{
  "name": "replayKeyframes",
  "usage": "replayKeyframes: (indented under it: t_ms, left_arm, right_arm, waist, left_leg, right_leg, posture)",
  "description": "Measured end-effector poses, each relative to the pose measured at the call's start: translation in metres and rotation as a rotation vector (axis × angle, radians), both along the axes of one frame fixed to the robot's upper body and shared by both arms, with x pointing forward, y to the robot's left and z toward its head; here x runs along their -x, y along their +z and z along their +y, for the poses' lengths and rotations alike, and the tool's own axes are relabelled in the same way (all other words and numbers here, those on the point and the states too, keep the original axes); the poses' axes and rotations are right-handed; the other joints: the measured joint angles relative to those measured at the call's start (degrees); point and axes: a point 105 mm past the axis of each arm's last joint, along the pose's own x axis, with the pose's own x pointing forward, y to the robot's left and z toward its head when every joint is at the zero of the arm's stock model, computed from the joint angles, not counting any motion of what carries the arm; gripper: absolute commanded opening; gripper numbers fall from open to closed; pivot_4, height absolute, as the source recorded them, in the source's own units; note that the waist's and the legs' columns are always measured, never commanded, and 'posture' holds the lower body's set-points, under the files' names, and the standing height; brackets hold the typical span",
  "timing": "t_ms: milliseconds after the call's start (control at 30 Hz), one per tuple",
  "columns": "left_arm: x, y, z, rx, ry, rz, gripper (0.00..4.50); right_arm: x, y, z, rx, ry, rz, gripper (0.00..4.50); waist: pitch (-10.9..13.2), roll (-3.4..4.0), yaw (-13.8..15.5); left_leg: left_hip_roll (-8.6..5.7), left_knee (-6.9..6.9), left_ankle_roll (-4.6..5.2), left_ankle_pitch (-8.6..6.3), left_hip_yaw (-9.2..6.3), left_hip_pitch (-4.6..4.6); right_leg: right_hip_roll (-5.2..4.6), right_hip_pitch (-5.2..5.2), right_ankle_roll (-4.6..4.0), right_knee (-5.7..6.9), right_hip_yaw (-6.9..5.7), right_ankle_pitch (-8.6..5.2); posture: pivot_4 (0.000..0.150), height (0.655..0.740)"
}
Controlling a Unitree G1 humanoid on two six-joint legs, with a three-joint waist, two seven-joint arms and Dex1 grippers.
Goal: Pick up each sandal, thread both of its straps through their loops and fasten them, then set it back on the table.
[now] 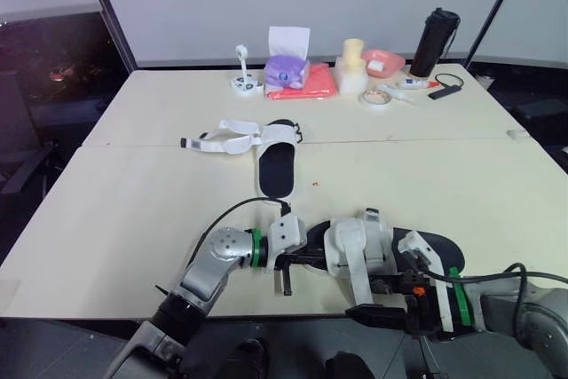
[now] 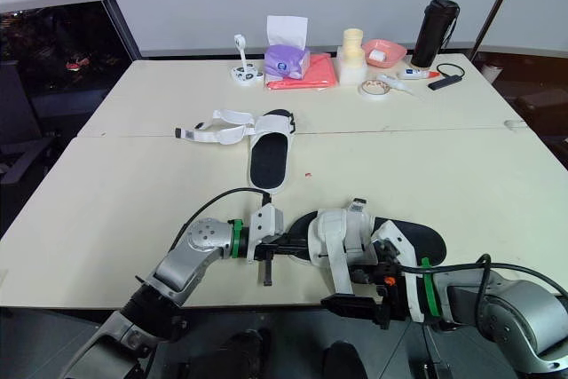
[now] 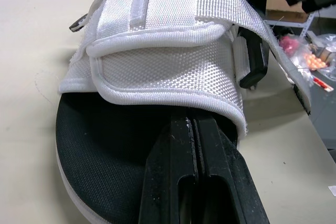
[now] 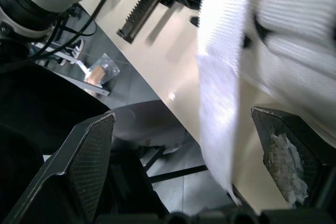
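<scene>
At the front of the table [image 1: 115, 246], left gripper [image 3: 191, 124], pressed together, rests on the near sandal [image 1: 437, 247]; right gripper [image 4: 184, 119] spreads around its loose strap [image 4: 218, 114]; next, likely pinch and thread it.

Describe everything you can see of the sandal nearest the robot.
The near sandal has a black textured footbed and wide white woven straps. It lies flat at the table's front edge. The left gripper, shut, pokes under the front strap onto the footbed. One loose strap hangs over the edge between the fingers of the open right gripper.
</scene>
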Motion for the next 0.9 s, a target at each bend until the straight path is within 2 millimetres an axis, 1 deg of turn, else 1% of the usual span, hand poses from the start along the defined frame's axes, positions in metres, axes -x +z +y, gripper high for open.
replayKeyframes:
  t_ms: [67,100,133,167,267,300,333,433,467,533,567,600,667,733,800,833,900]
  left_arm:
    - [0.000,0.000,0.000,0.000,0.001,0.002,0.00]
    - [0.000,0.000,0.000,-0.001,0.002,0.003,0.00]
    - [0.000,0.000,0.000,-0.002,0.002,0.005,0.00]
    - [0.001,0.000,0.000,-0.002,0.003,0.006,0.00]
    - [0.001,0.000,0.000,-0.001,0.006,0.006,0.00]
    - [0.001,0.000,0.000,-0.001,0.007,0.006,0.00]
    - [0.001,0.000,0.000,-0.001,0.008,0.007,0.00]
    - [0.001,0.000,0.000,-0.001,0.010,0.007,0.00]
    - [0.001,0.000,0.001,-0.002,0.011,0.007,0.00]
    - [0.001,0.000,0.001,-0.003,0.012,0.006,0.00]
    - [0.000,0.000,0.001,-0.002,0.013,0.007,0.00]
    - [0.001,0.000,0.000,-0.001,0.011,0.006,0.00]
    - [0.001,0.000,-0.001,0.001,0.008,0.007,0.00]
    - [0.001,0.000,-0.001,0.002,0.008,0.007,0.00]
    - [0.001,0.000,-0.001,0.003,0.008,0.006,0.00]
    - [0.001,0.000,-0.001,0.005,0.009,0.008,0.00]
    - [0.001,0.000,-0.002,0.007,0.010,0.009,0.00]
  right_arm:
    - [0.001,-0.004,0.005,0.003,0.005,0.015,3.68]
    - [0.002,-0.006,0.006,0.005,0.009,0.025,3.27]
    - [0.003,-0.008,0.008,0.008,0.013,0.031,2.68]
    - [0.004,-0.009,0.008,0.011,0.016,0.035,2.30]
    - [0.008,-0.012,0.007,0.028,0.021,0.046,0.67]
    - [0.008,-0.012,0.006,0.030,0.020,0.048,0.31]
    - [0.009,-0.012,0.006,0.030,0.021,0.047,0.05]
    - [0.007,-0.005,0.008,0.040,0.041,0.012,0.05]
    - [0.005,0.000,0.008,0.042,0.049,-0.008,0.05]
    - [-0.008,0.025,0.012,0.012,0.073,-0.091,0.05]
    - [-0.016,0.043,0.015,-0.006,0.089,-0.145,0.05]
    - [-0.021,0.056,0.016,-0.018,0.096,-0.189,0.05]
    - [-0.029,0.075,0.020,-0.044,0.109,-0.224,0.05]
    - [-0.039,0.086,0.023,-0.068,0.110,-0.234,0.05]
    - [-0.051,0.093,0.026,-0.087,0.100,-0.232,0.05]
    - [-0.055,0.093,0.027,-0.088,0.103,-0.226,0.05]
    - [-0.060,0.085,0.028,-0.066,0.097,-0.195,0.05]
  waist:
    - [0.00,0.00,0.00]
    - [0.00,0.00,-0.01]
    - [0.00,0.00,0.00]
    - [0.00,0.00,0.00]
    - [0.00,0.00,0.00]
    - [0.00,0.00,0.00]
    - [0.00,0.01,-0.02]
    - [-0.01,0.01,-0.02]
    - [-0.01,0.01,-0.07]
    - [-0.01,0.04,-0.11]
    - [0.00,0.03,-0.10]
    - [0.00,0.02,-0.03]
    - [0.00,-0.02,0.05]
    - [0.00,-0.02,-0.01]
    - [0.00,-0.01,0.02]
    - [0.00,-0.01,0.07]
    - [0.00,-0.01,0.11]
  left_leg:
    - [0.00,-0.01,0.00,0.00,0.00,0.00]
    - [0.00,-0.01,0.00,0.00,0.00,0.00]
    - [0.00,-0.01,0.00,0.00,0.00,0.00]
    - [0.00,-0.01,0.00,0.00,0.00,0.00]
    - [0.00,-0.01,0.01,-0.01,0.00,0.00]
    - [0.00,-0.01,0.01,-0.01,0.00,0.00]
    - [0.00,-0.01,0.01,-0.01,0.01,0.00]
    - [0.00,-0.01,0.01,-0.01,0.01,0.00]
    - [0.00,0.00,0.01,-0.01,0.02,0.00]
    - [0.01,0.01,0.01,0.00,0.02,0.01]
    - [0.02,0.02,0.01,0.00,0.03,0.01]
    - [0.02,0.01,0.01,0.00,0.02,0.00]
    - [0.00,-0.02,0.02,-0.01,-0.04,-0.02]
    - [-0.02,-0.02,0.04,-0.03,-0.02,-0.04]
    - [-0.02,-0.02,0.05,-0.03,-0.02,-0.04]
    - [-0.03,-0.02,0.05,-0.03,-0.05,-0.04]
    - [-0.06,-0.01,0.05,-0.03,-0.05,-0.05]
  right_leg:
    - [0.00,-0.01,0.01,0.00,0.00,0.00]
    - [0.00,-0.01,0.01,0.00,0.00,0.00]
    - [0.00,-0.01,0.01,0.00,0.00,0.00]
    - [0.00,-0.01,0.01,0.00,0.00,0.00]
    - [0.00,-0.01,0.01,0.00,0.00,0.00]
    - [0.00,-0.01,0.01,0.00,0.00,0.00]
    - [0.00,-0.01,0.01,0.00,0.00,0.00]
    - [0.00,-0.01,0.01,0.00,0.00,0.00]
    - [0.00,-0.01,0.01,0.00,0.01,0.00]
    - [0.00,0.00,-0.01,0.00,0.03,0.01]
    - [0.01,0.00,-0.01,0.00,0.01,0.01]
    - [0.01,0.00,-0.02,0.00,0.01,0.00]
    - [0.01,0.00,-0.01,-0.02,-0.03,0.00]
    - [-0.01,-0.05,0.00,-0.02,-0.01,0.01]
    - [-0.01,-0.05,-0.01,-0.01,-0.01,0.01]
    - [0.00,-0.05,-0.01,-0.01,-0.02,0.01]
    - [-0.01,-0.04,0.00,-0.01,-0.02,0.01]
  posture:
    - [0.150,0.7400]
    - [0.150,0.7400]
    - [0.150,0.7400]
    - [0.150,0.7400]
    - [0.150,0.7400]
    - [0.150,0.7400]
    - [0.150,0.7400]
    - [0.150,0.7400]
    - [0.150,0.7400]
    - [0.150,0.7400]
    - [0.150,0.7400]
    - [0.150,0.7400]
    - [0.150,0.7400]
    - [0.150,0.7400]
    - [0.150,0.7400]
    - [0.150,0.7400]
    - [0.150,0.7400]
